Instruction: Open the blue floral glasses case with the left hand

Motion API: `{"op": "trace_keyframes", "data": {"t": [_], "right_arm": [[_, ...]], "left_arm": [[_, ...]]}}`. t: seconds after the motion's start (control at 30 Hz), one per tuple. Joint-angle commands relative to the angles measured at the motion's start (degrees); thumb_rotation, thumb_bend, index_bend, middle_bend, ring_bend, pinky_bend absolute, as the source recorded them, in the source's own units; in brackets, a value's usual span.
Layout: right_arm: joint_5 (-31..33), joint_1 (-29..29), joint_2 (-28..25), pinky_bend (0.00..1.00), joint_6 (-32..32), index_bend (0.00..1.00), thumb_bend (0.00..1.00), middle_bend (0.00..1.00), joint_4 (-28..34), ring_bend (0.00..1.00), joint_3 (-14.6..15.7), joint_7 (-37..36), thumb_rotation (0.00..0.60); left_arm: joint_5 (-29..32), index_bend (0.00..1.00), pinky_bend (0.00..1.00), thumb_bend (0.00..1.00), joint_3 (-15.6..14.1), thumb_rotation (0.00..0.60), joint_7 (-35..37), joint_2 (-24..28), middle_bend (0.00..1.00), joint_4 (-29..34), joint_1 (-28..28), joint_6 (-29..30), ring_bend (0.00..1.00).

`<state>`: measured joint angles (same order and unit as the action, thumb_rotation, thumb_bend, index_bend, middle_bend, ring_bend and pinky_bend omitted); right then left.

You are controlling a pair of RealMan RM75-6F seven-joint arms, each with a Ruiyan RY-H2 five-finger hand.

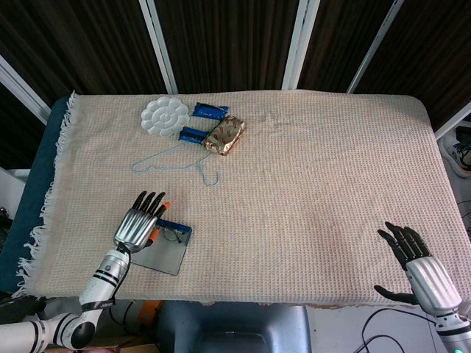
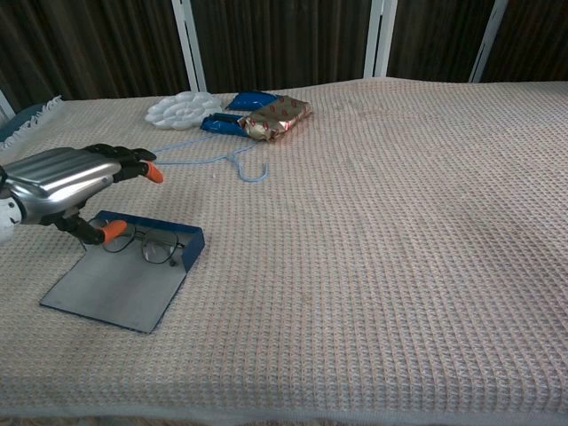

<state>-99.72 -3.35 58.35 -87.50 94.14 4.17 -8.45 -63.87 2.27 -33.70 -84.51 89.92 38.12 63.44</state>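
Observation:
The glasses case [image 1: 166, 254] [image 2: 120, 288] lies open and flat near the table's front left, its grey lid spread toward the front edge and its blue tray behind. A pair of glasses [image 2: 142, 244] [image 1: 172, 234] rests in the tray. My left hand [image 1: 140, 223] [image 2: 73, 182] hovers over the case's left part with fingers spread, holding nothing and hiding that part in the head view. My right hand [image 1: 421, 265] shows only in the head view, at the front right corner, open, palm down, away from the case.
At the back left lie a white flower-shaped palette [image 1: 165, 116] [image 2: 178, 109], two blue packets [image 1: 210, 111] [image 1: 191, 134], a shiny brown wrapped packet [image 1: 225, 134] [image 2: 275, 116] and a light blue wire hanger [image 1: 178, 161] [image 2: 191, 154]. A beige woven cloth [image 1: 316, 176] covers the table.

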Motion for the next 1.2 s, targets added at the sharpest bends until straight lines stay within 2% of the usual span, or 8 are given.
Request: {"op": "trace_keyframes", "data": {"t": [0.03, 0.17, 0.37, 0.83, 1.2], "right_arm": [[0.0, 0.0, 0.0, 0.0, 0.1, 0.0, 0.22, 0.0, 0.0, 0.0, 0.0, 0.1, 0.6], [-0.1, 0.0, 0.0, 0.0, 0.1, 0.0, 0.22, 0.0, 0.1, 0.0, 0.1, 0.2, 0.6], [0.3, 0.0, 0.0, 0.0, -0.1, 0.0, 0.22, 0.0, 0.0, 0.0, -0.1, 0.0, 0.6], [0.6, 0.0, 0.2, 0.0, 0.3, 0.0, 0.22, 0.0, 0.3, 0.0, -0.2, 1.2, 0.6], [0.5, 0.1, 0.1, 0.0, 0.1, 0.0, 0.22, 0.0, 0.2, 0.0, -0.1, 0.8, 0.6]], "left_arm": [[-1.0, 0.22, 0.0, 0.41, -0.4, 0.6, 1.1, -2.5, 0.0, -3.5, 0.1, -2.0, 0.0], [-0.6, 0.28, 0.0, 0.39, -0.2, 0.6, 0.2, -4.1, 0.0, -6.5, 0.6, -3.1, 0.0], [-0.7, 0.36, 0.0, 0.39, 0.4, 0.6, 0.6, -4.5, 0.0, -7.6, 0.5, -3.5, 0.0], [0.3, 0.4, 0.0, 0.39, 1.4, 0.6, 0.3, -3.7, 0.0, -6.6, 0.6, -4.5, 0.0], [1.6, 0.48, 0.0, 0.42, 2.0, 0.6, -0.9, -4.2, 0.0, -7.1, 0.8, -4.9, 0.0]]}}
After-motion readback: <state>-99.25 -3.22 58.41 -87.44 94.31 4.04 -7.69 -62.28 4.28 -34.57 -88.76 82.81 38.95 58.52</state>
